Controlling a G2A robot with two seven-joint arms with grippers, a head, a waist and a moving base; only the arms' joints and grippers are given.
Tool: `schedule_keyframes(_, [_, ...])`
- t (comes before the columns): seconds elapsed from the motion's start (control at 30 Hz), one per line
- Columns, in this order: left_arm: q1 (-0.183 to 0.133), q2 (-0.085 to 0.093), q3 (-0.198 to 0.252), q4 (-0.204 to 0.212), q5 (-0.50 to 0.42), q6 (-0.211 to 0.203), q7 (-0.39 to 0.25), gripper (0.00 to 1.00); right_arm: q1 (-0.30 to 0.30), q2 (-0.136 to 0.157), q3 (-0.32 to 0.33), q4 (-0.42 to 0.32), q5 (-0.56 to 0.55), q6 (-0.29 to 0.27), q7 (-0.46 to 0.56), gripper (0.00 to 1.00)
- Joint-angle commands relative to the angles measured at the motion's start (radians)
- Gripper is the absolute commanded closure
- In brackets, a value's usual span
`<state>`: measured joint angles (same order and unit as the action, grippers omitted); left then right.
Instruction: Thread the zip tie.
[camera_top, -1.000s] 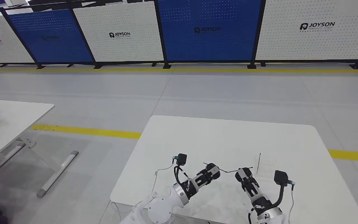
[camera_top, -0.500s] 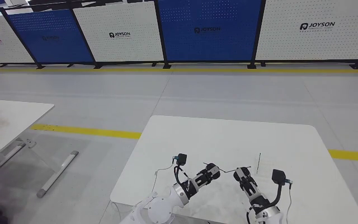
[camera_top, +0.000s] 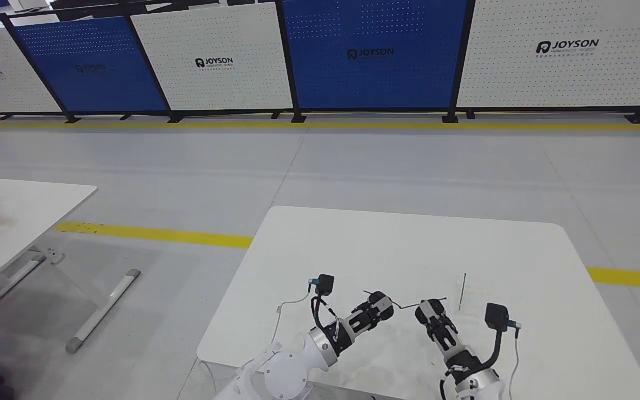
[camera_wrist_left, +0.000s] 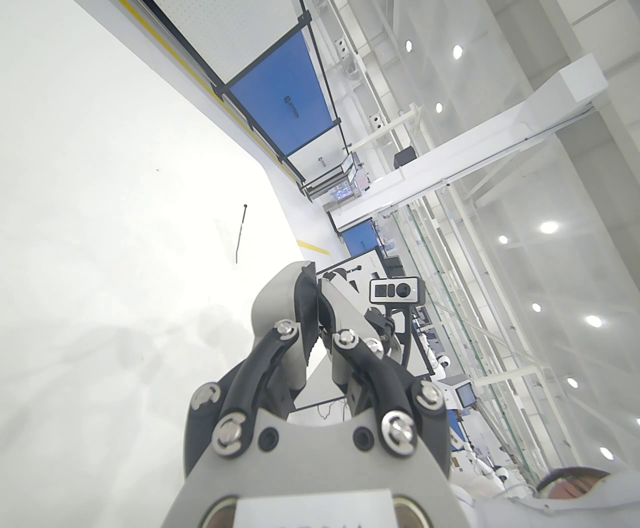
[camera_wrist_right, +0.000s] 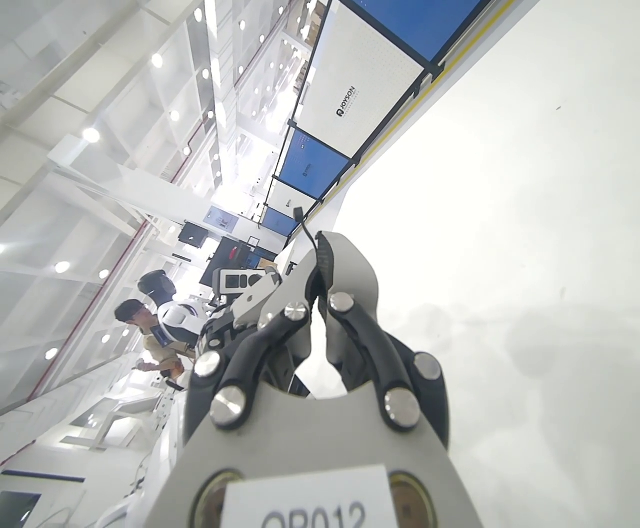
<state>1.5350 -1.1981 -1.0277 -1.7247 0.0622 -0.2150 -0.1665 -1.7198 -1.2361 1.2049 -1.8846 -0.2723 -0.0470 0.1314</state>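
Both arms sit at the near edge of the white table (camera_top: 330, 250), their grippers pointing toward each other and close together. The right gripper (camera_wrist_right: 320, 250) has its jaws pressed together on the zip tie (camera_wrist_right: 301, 220). The black strap comes up from between the fingertips, and the small square head stands free just past them. From above, this tie shows as 1 thin dark strand in the short gap between the 2 grippers, off the table surface. It runs from the right gripper across to the tips of the left gripper (camera_top: 383, 301). In the left wrist view the left gripper's jaws are closed tight, pad against pad, with no gap between them. No strap shows there, so whether they pinch the far end of the strand cannot be told. A second zip tie (camera_top: 462, 288) lies flat and straight on the table, beyond the right gripper and slightly to its right, apart from both grippers. Its head end points toward the far side of the table
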Motion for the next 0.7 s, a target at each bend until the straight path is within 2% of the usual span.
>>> schedule_keyframes(0.0, [0.0,0.0,0.0,0.0,0.0,0.0,0.0,1.0,-0.004,0.0,0.003,-0.002,0.001,-0.002,-0.003,1.0])
schedule_keyframes(0.67, [0.0,0.0,0.0,0.0,0.0,0.0,0.0,1.0,-0.024,-0.001,0.022,-0.009,0.011,-0.001,-0.021,1.0])
